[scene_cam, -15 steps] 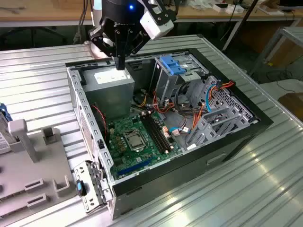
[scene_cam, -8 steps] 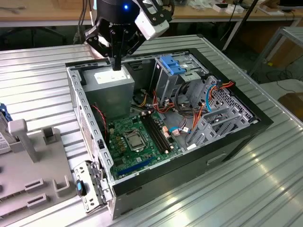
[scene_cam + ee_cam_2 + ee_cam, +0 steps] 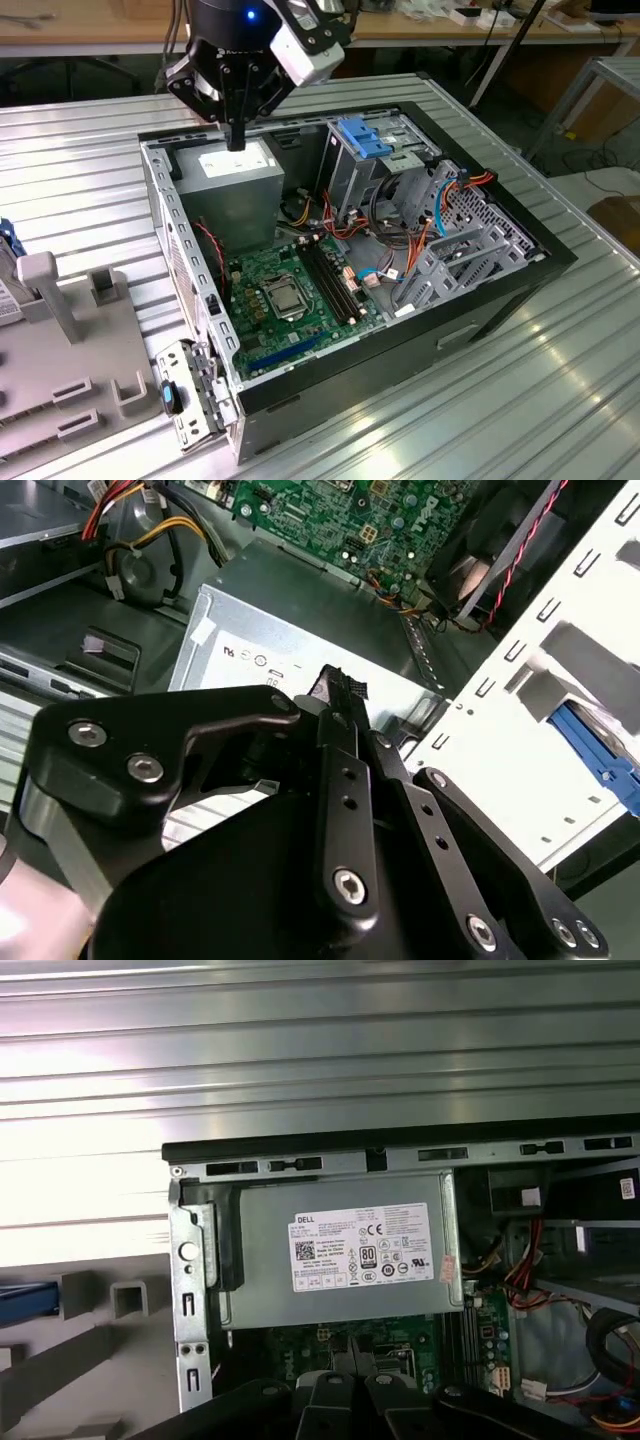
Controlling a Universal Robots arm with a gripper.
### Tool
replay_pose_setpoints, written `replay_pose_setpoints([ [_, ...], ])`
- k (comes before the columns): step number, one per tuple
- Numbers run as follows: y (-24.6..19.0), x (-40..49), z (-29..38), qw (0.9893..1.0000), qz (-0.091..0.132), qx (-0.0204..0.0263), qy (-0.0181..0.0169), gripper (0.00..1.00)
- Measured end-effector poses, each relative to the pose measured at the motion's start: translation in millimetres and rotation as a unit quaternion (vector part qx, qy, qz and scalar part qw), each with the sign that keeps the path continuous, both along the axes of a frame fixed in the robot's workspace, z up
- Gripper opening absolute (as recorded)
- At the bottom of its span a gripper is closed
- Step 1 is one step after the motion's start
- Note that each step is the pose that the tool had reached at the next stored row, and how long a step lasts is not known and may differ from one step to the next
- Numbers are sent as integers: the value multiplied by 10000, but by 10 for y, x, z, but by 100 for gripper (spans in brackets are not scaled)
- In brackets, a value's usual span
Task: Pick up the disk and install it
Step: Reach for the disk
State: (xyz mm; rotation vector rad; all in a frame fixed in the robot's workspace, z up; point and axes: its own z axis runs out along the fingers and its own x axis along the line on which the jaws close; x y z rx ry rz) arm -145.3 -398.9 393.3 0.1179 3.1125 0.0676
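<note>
The disk (image 3: pixel 25 1300), seen as a bright blue side rail with the rest cut off at the frame edge, sits on a grey holder (image 3: pixel 70 330) at the exterior view's left. It is outside the open computer case (image 3: pixel 400 345) and well apart from the gripper (image 3: pixel 236 138). The gripper hangs just above the grey power supply (image 3: pixel 235 172) in a corner of the case, its fingers drawn together with nothing between them, and the case and holder rest on a ribbed metal table (image 3: pixel 560 380).
</note>
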Motion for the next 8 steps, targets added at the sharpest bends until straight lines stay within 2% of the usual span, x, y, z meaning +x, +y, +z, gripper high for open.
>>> replay_pose_setpoints([
  [8, 0, -87, 0, 10000, 0, 0, 0, 11],
])
